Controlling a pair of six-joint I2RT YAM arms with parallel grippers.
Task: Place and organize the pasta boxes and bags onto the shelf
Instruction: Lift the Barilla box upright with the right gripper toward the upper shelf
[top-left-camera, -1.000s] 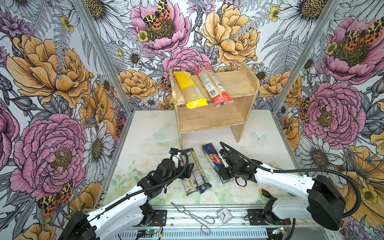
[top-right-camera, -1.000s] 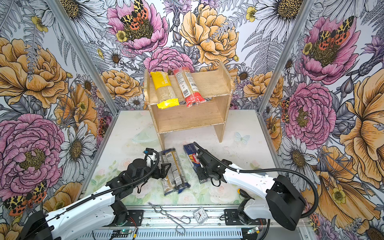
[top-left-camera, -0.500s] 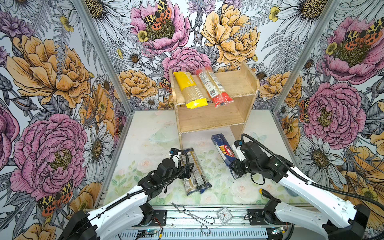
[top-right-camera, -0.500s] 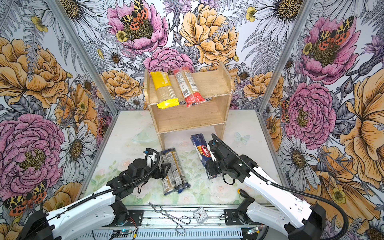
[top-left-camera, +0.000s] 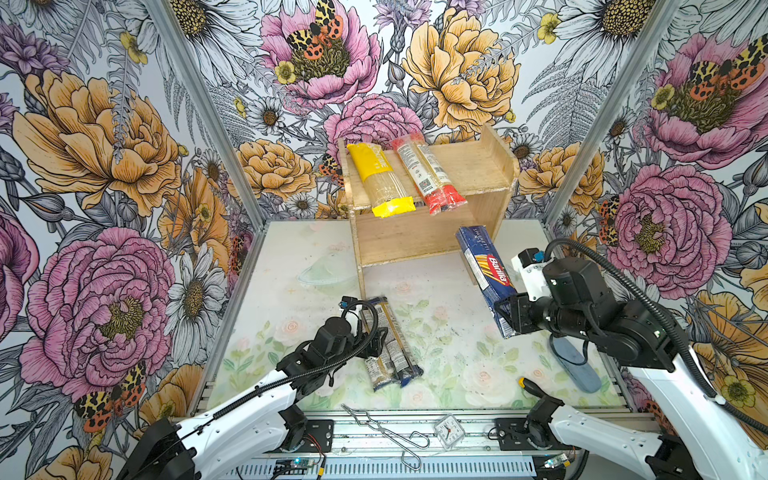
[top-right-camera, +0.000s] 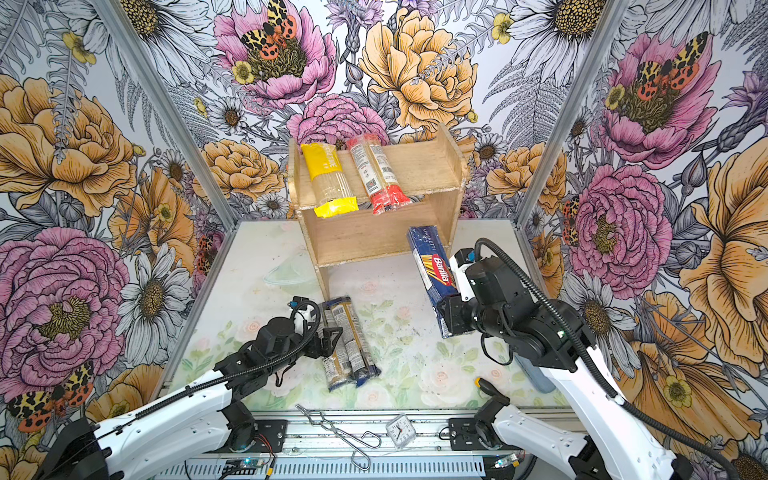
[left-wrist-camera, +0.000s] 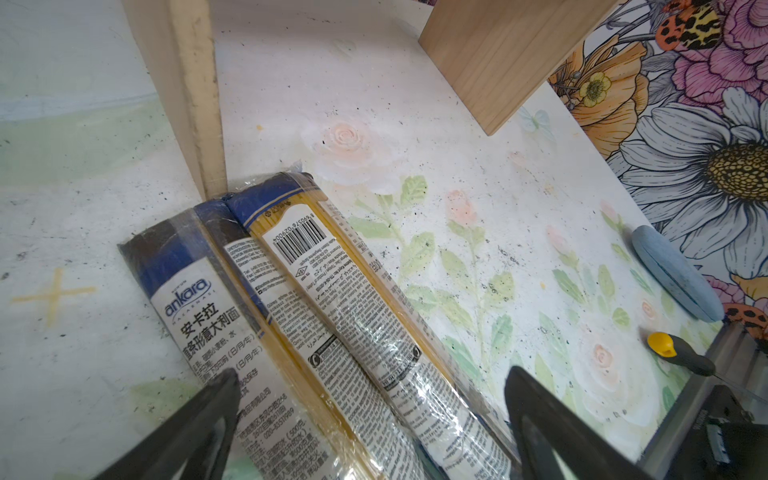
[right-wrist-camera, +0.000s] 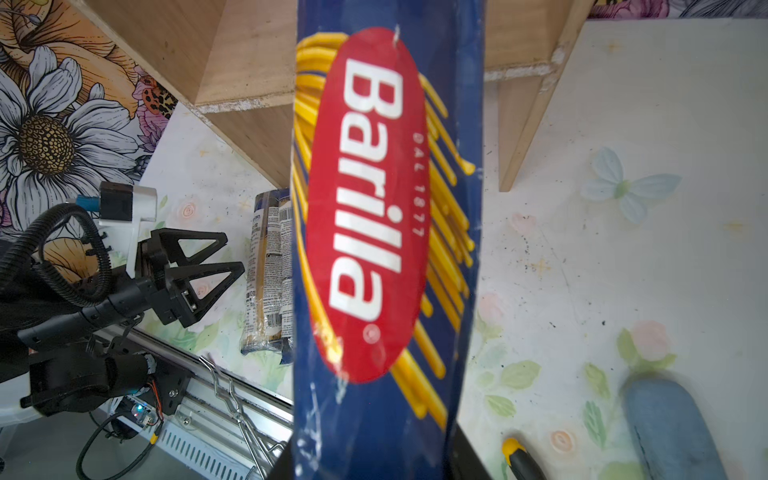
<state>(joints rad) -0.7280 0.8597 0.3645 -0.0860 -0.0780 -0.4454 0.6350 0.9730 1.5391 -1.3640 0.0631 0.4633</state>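
Note:
My right gripper (top-left-camera: 505, 316) (right-wrist-camera: 374, 461) is shut on the near end of the dark blue Barilla box (top-left-camera: 486, 270) (top-right-camera: 434, 270) (right-wrist-camera: 386, 208). The box hangs above the table, its far end pointing at the right side of the wooden shelf (top-left-camera: 469, 166) (top-right-camera: 419, 166). A yellow-ended pack (top-left-camera: 380, 183) and a red-ended pack (top-left-camera: 428, 178) lie on the shelf's top tier. Two slim clear packs with dark blue ends (top-left-camera: 388, 345) (left-wrist-camera: 332, 299) lie side by side on the table. My left gripper (top-left-camera: 377, 341) (left-wrist-camera: 370, 374) stands open over them, one finger on each side.
A blue oblong case (top-left-camera: 575, 365) and a yellow-and-black screwdriver (top-left-camera: 532, 384) lie at the front right, under my right arm. Metal tongs (top-left-camera: 386, 432) and a small clock (top-left-camera: 449, 430) rest on the front rail. Floral walls close in three sides.
My right gripper has lifted the Barilla box off the table and carried it right and back toward the shelf. The left arm has not moved.

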